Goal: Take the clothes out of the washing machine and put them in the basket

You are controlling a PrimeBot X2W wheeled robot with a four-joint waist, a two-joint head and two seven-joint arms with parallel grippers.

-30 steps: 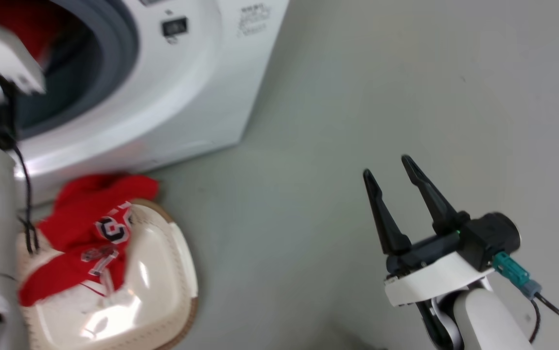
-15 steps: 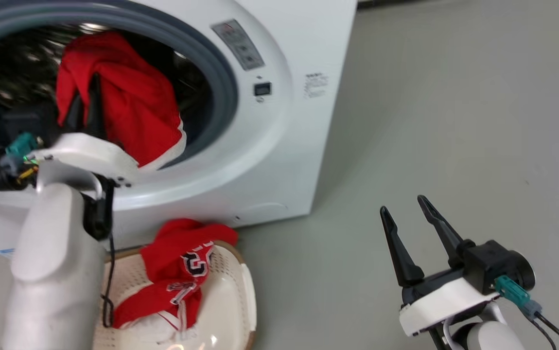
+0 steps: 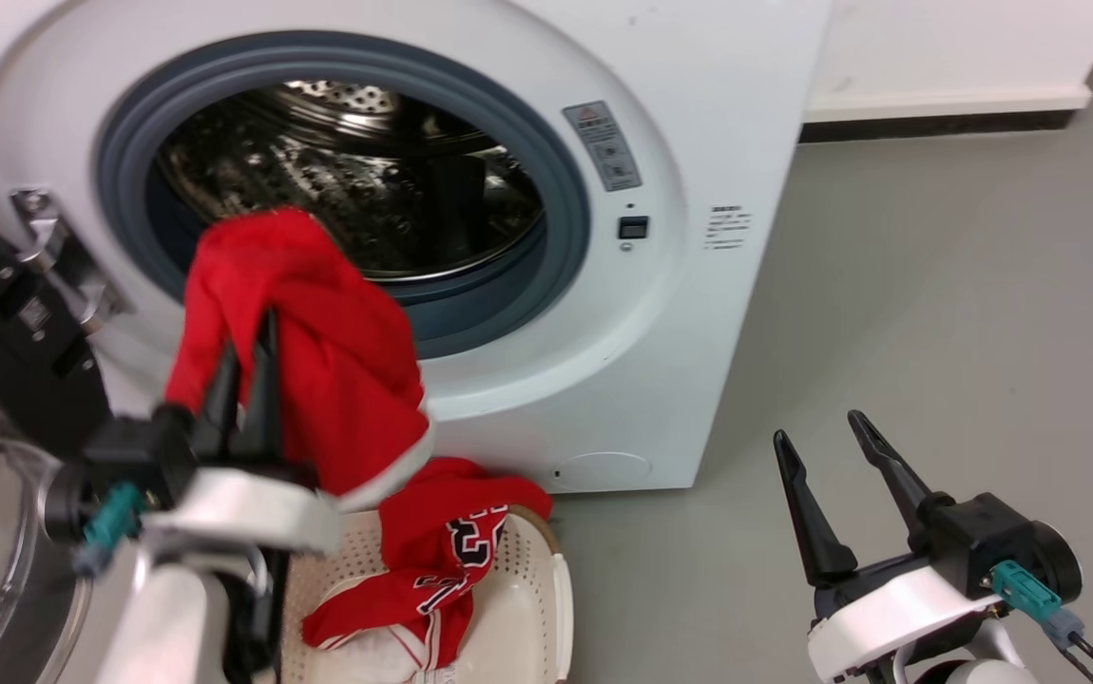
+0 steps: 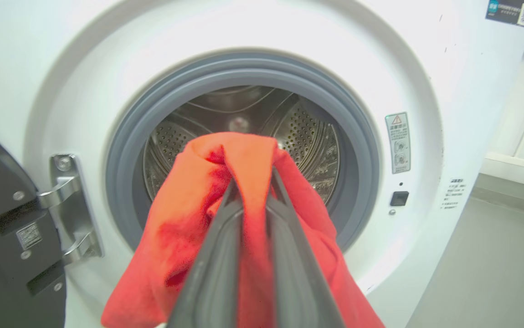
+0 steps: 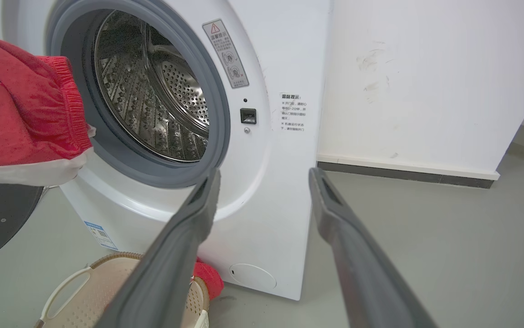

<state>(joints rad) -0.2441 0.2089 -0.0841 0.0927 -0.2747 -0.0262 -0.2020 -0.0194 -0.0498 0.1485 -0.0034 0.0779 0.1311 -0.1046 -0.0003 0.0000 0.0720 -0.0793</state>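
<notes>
Plain red garment (image 3: 347, 380) — clamped in left gripper (image 3: 247, 356), centre-left, held outside the washing machine (image 3: 699, 313), presumably for lowering into the basket (image 3: 532, 617) below, where a lettered jersey (image 3: 442, 551) is draped. Right gripper (image 3: 836, 470) — spread wide, empty, lower right.

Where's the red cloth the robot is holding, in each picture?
Head view: red cloth left of centre, draped over the left tool.
Left wrist view: middle, over that tool.
Right wrist view: upper left edge.
Shared landmark: the warning sticker on the washing machine.
</notes>
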